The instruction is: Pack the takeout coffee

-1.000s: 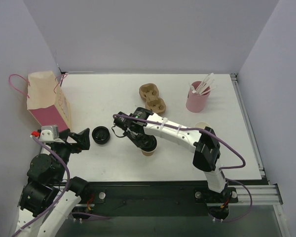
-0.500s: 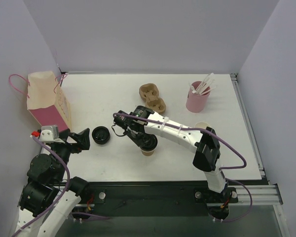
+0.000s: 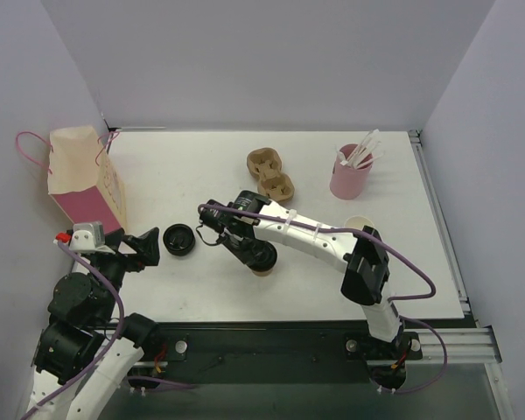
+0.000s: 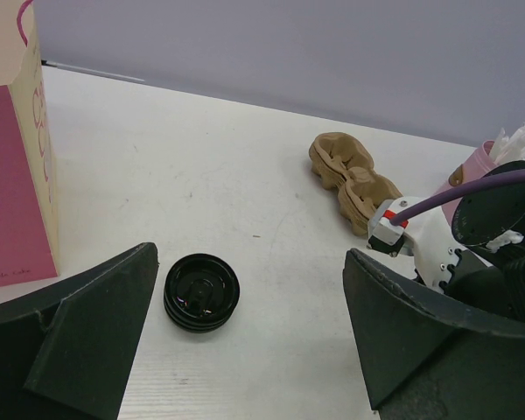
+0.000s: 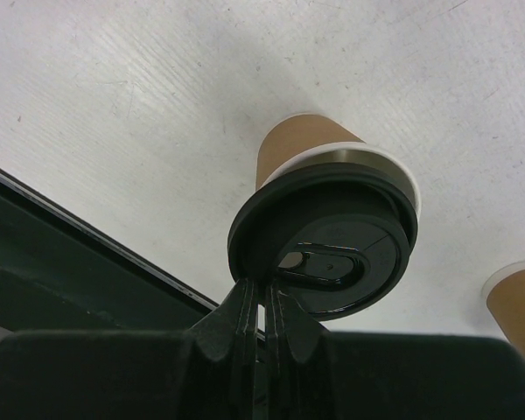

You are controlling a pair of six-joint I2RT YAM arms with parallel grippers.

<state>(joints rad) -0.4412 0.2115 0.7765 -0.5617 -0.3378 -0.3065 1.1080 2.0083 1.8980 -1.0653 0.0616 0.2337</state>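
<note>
Top view: my right gripper (image 3: 255,253) sits over a small kraft-brown paper cup (image 3: 263,269) at mid-table. A second kraft-brown paper cup (image 3: 357,222) stands beside my right arm.

Left wrist view: my left gripper (image 4: 249,262) is spread wide, with a stack of round black plastic lids (image 4: 201,291) on the table ahead.

Right wrist view: my jaws pinch the edge of a round black plastic lid (image 5: 328,249), which is tilted across the first cup's white rim.

You had bright, even light with soft shadows; the black lid (image 5: 324,254) caught faint glare, and the close-up fingers (image 4: 79,341) looked blurred.
</note>
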